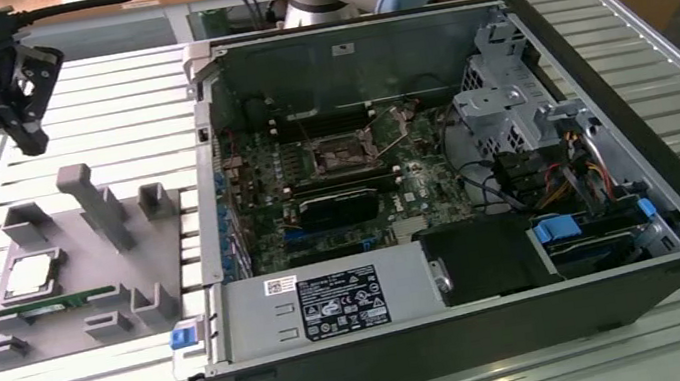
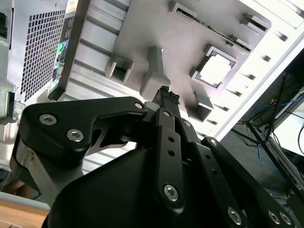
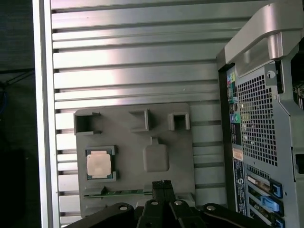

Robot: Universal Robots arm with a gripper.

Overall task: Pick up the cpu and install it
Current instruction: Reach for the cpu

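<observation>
I see the black claw (image 1: 33,143) hovering above the grey plastic holder tray (image 1: 169,266), clenched on nothing. The shiny silver square cpu (image 1: 32,275) sits in its tray pocket, exterior view's left (untouched). Descending clenched, I'd risk ramming the chip.

Gray fixture (image 3: 124,142) (image 2: 156,28) in both wrist views

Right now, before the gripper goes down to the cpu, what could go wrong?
The gripper hangs shut, away from the cpu; lowered so, it might press the chip's top instead of grasping it. The tall grey post and the memory stick sit close beside the cpu and could be bumped.
</observation>
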